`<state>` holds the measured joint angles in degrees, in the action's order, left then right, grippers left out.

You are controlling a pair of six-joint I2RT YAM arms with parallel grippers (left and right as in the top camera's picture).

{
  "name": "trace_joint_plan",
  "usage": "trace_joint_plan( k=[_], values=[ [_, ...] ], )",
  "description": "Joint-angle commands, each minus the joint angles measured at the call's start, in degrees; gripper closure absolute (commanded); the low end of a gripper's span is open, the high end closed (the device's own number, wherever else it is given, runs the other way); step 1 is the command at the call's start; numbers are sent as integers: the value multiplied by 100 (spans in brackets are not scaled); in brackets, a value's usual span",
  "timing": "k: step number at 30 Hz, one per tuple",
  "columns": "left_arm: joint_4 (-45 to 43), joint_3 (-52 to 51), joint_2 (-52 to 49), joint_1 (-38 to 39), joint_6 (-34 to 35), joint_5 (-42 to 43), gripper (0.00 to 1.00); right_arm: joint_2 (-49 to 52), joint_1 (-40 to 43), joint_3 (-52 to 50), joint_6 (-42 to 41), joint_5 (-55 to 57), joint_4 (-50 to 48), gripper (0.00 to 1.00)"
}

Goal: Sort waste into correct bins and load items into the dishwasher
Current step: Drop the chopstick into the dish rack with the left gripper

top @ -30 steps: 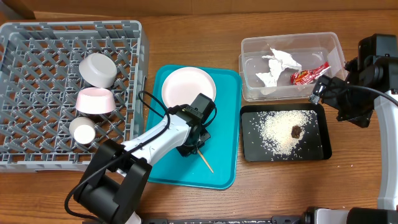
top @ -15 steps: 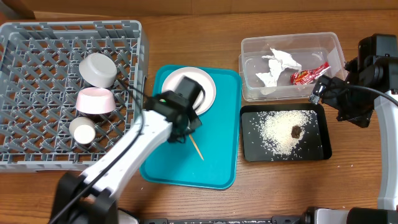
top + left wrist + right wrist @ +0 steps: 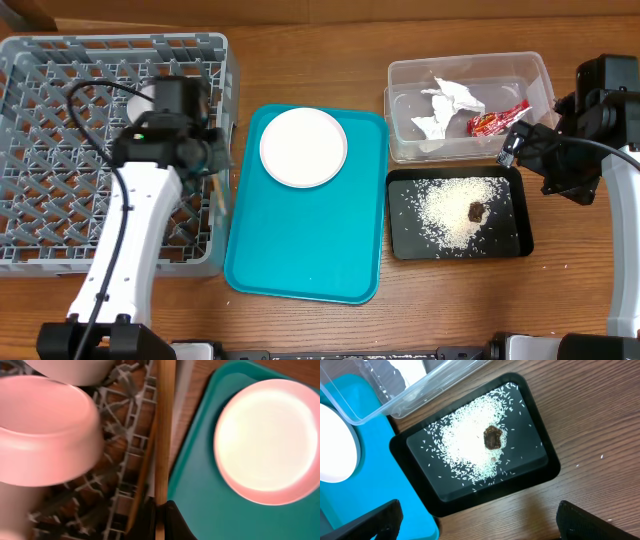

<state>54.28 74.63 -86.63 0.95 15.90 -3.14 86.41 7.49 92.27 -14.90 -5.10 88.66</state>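
The dish rack (image 3: 60, 200) is set immediately left of the teal tray (image 3: 300, 250). To the right of the teal tray's far end, a clear tub (image 3: 468, 68) is placed; tissue pieces (image 3: 445, 105) and a red wrapper (image 3: 497, 122) are contained in it. To the right of the teal tray's middle, a black tray (image 3: 512, 240) is placed, with rice (image 3: 450, 212) and a brown scrap (image 3: 476, 210) spread on it. A white plate (image 3: 303, 147) lies on the far half of the teal tray. A pink bowl (image 3: 45, 430) sits inside the rack, left of the teal tray.

The left gripper (image 3: 161, 515) is positioned over the rack wall that faces the teal tray. Its fingers are closed on one chopstick (image 3: 165, 425), which extends along that wall, just left of the teal tray's edge.

The right gripper (image 3: 479, 520) is positioned right of the teal tray, above the black tray. Its fingers (image 3: 370, 520) are spread wide, and nothing is held between them.
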Motion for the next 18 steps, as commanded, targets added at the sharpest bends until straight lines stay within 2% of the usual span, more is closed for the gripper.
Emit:
trace_joint_plan(
  k=[1, 6, 14, 18],
  values=[
    [-57, 92, -232, -238, -977, -39, 96, -55, 20, 74, 13, 35, -26, 0],
    [-74, 90, -651, -284, -1429, -48, 93, -55, 20, 74, 13, 35, -28, 0],
    [-52, 138, -944, -280, -1263, 39, 68, -55, 20, 74, 13, 35, -26, 0],
    [-31, 374, -769, -212, -1255, 562, 57, -55, 20, 74, 13, 35, -28, 0]
  ],
)
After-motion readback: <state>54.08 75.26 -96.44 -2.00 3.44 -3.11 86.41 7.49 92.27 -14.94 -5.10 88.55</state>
